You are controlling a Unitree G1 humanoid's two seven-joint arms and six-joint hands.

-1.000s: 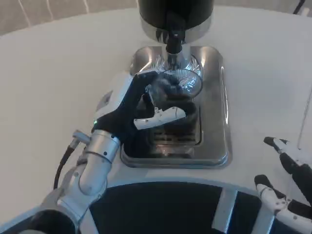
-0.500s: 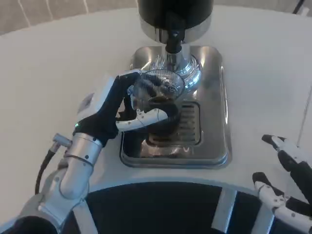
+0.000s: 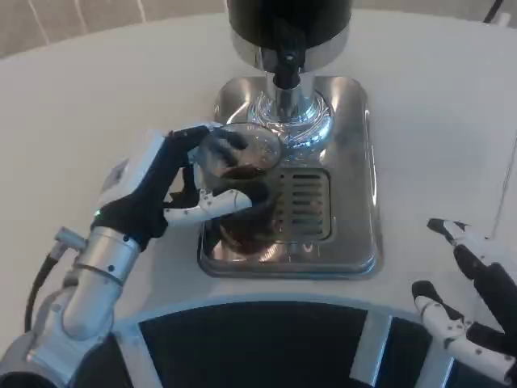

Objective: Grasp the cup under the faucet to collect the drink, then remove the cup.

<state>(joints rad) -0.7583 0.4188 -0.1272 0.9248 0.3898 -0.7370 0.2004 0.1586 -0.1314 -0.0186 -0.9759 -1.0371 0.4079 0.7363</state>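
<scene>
Just beside the faucet (image 3: 287, 69), left hand (image 3: 157, 190) grips cup (image 3: 238, 190)

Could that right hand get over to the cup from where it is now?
Probably yes. The right hand sits open at the table's near right edge, with bare white table between it and the drip tray. But the left hand already holds the cup, wrapping its left side.

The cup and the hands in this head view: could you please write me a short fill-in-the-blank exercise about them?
1. The clear cup is held by the robot's ____ hand.
2. The liquid inside the cup is ____ in colour.
3. The cup is over the metal ____ tray below the faucet.
4. The right hand holds ____.

Missing words: left; dark; drip; nothing
</scene>
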